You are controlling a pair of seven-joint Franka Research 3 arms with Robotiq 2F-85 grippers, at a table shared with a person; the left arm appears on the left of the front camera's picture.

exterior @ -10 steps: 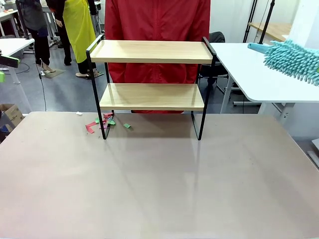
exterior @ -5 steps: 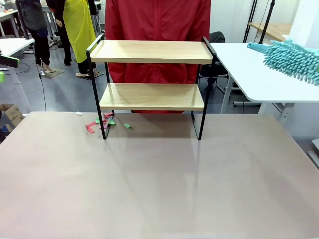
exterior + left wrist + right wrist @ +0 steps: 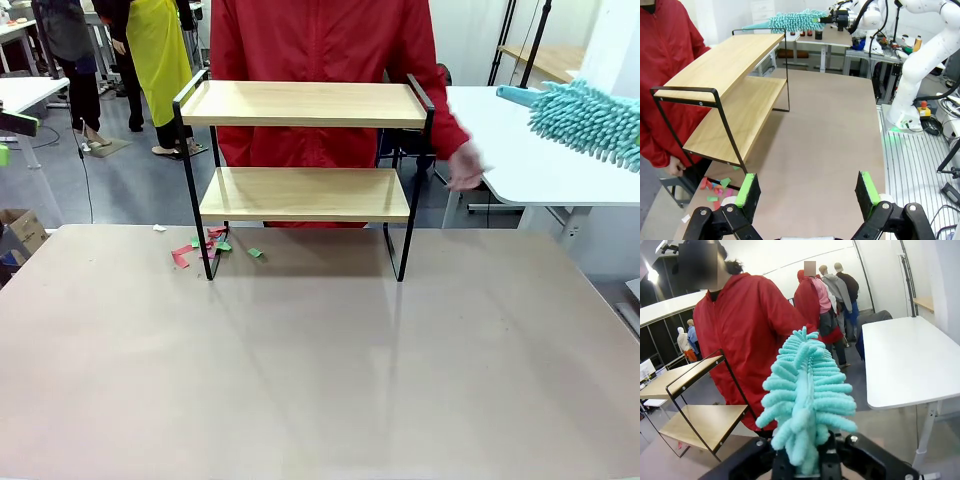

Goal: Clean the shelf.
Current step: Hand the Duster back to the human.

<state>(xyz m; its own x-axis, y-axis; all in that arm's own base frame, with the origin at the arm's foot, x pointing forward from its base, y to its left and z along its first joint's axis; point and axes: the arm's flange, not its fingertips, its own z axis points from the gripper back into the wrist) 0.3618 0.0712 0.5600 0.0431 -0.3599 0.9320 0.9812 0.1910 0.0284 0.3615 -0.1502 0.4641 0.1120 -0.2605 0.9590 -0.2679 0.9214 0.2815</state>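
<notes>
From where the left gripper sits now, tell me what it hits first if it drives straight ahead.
Probably nothing but the table top: the open left gripper points along bare surface, with the shelf off to one side. Depth is hard to judge.

One two-tier shelf point(image 3: 305, 150) with two wooden boards is standing on one table point(image 3: 320, 380), one teal chenille duster point(image 3: 590, 120) is hanging at the right, and a handful of red and green paper scraps point(image 3: 212, 245) are lying by a leg.

The table point(image 3: 320, 380) carries the shelf point(image 3: 305, 190) near its far edge, and red and green paper scraps point(image 3: 212, 245) (small, scattered) lie around its front left leg.
</notes>
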